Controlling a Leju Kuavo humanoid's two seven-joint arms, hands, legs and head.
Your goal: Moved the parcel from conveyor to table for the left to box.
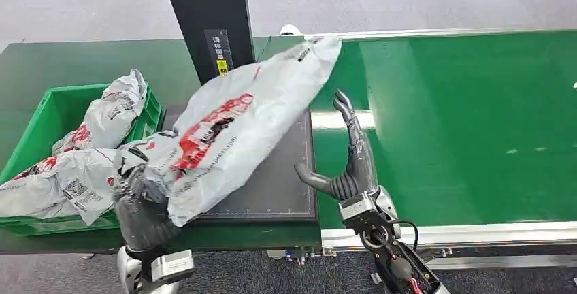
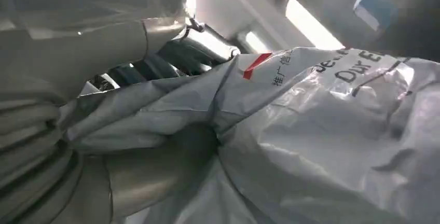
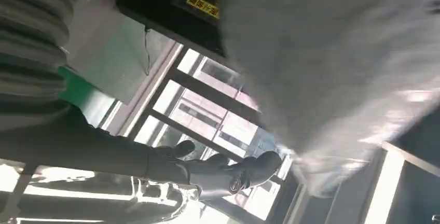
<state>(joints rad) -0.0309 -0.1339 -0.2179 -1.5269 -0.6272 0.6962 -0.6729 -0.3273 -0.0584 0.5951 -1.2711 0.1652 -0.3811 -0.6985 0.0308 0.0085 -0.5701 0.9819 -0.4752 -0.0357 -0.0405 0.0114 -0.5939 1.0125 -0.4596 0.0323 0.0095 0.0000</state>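
A long grey plastic parcel with red print slants across the dark mat on the table, its far end raised over the conveyor's edge. My left hand grips its near end; the left wrist view shows my fingers clamped on the crumpled parcel. My right hand stands just right of the parcel with fingers spread and nothing in it. In the right wrist view the parcel hangs blurred beyond the open right hand.
A green crate at the left holds several similar grey parcels. The green conveyor belt runs along the right with a silver front rail. A black post stands behind the mat.
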